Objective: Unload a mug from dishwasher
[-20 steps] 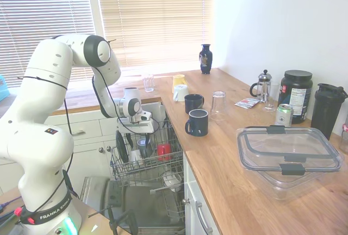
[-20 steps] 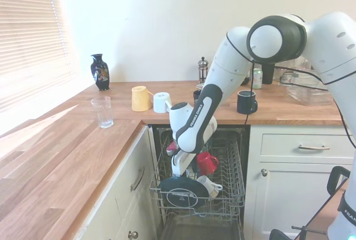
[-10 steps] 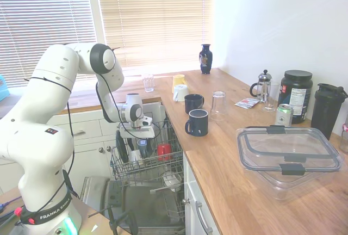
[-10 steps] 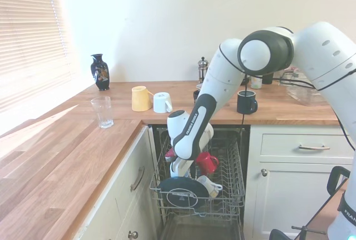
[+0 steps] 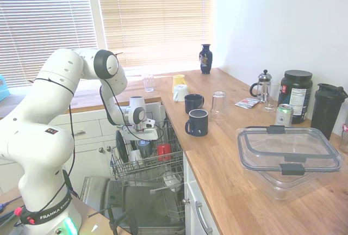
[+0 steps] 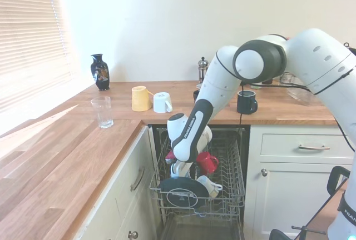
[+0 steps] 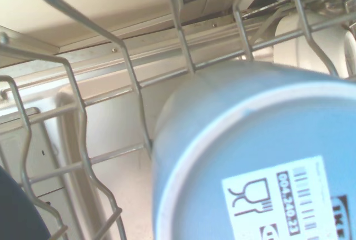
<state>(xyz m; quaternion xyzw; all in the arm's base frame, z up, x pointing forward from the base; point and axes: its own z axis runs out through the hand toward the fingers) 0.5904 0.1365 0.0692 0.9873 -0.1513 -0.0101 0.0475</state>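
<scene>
Wooden counters flank the open dishwasher (image 5: 142, 165), its wire rack pulled out. Inside stands the mug (image 7: 256, 156), upside down, its axis upright, base turned to the wrist camera and bearing a food-safe glass-and-fork label and barcode. Directly above hangs the gripper (image 5: 142, 140); its fingers are spread wide.

Mug (image 5: 144, 148) in dishwasher (image 5: 163, 164) rack, beside red cup (image 5: 164, 151).

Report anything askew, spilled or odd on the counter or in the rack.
Nothing is spilled or broken. The yellow cup and white cup stand on the worktop; the mug sits base-up in the rack, as usual.
</scene>
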